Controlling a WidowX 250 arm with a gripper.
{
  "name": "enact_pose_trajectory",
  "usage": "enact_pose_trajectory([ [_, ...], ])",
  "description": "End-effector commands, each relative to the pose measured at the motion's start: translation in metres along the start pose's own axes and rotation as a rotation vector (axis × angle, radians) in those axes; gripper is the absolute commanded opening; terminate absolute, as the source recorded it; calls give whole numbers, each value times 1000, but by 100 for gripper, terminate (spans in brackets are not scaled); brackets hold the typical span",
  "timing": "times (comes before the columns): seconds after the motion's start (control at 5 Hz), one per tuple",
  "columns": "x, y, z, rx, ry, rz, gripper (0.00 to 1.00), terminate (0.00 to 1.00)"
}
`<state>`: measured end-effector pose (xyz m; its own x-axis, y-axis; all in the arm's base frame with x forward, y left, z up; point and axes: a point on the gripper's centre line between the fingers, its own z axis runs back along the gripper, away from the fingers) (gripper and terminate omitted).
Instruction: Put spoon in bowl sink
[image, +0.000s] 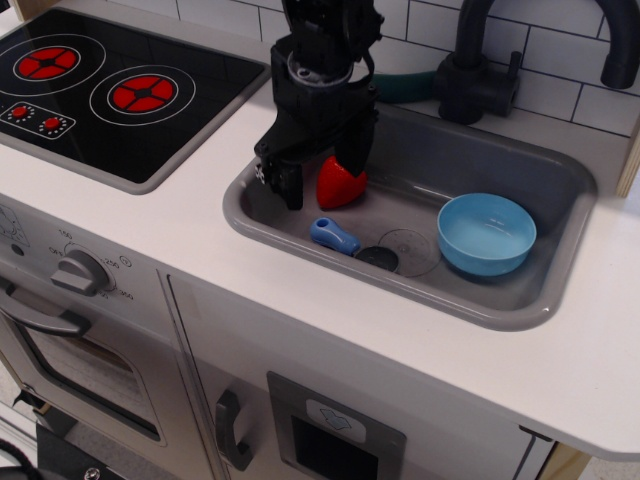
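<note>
The spoon (345, 240) lies on the floor of the grey sink (560, 180), blue handle to the left, dark scoop by the embossed drain. The light blue bowl (487, 233) stands upright at the sink's right end, apart from the spoon. My black gripper (320, 180) hangs open over the sink's left end, just behind and above the spoon's handle. One finger (289, 184) is near the sink's left wall, the other (354, 150) is in front of the red strawberry (336, 188). It holds nothing.
A black hob (120, 90) with red rings lies left of the sink. A black tap (480, 70) stands behind the sink against white tiles. The white counter (420, 350) runs along the front, with oven knobs below.
</note>
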<state>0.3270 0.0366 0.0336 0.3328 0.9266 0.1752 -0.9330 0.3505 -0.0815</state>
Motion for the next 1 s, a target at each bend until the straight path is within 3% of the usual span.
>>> enact_pose_trajectory([
  [0.0,-9,7,-15,83,0,161,100,0],
  [0.4,-12,10,-26,31,-9,226,100,0],
  [0.8,-14,4,-41,84,15,233,100,0],
])
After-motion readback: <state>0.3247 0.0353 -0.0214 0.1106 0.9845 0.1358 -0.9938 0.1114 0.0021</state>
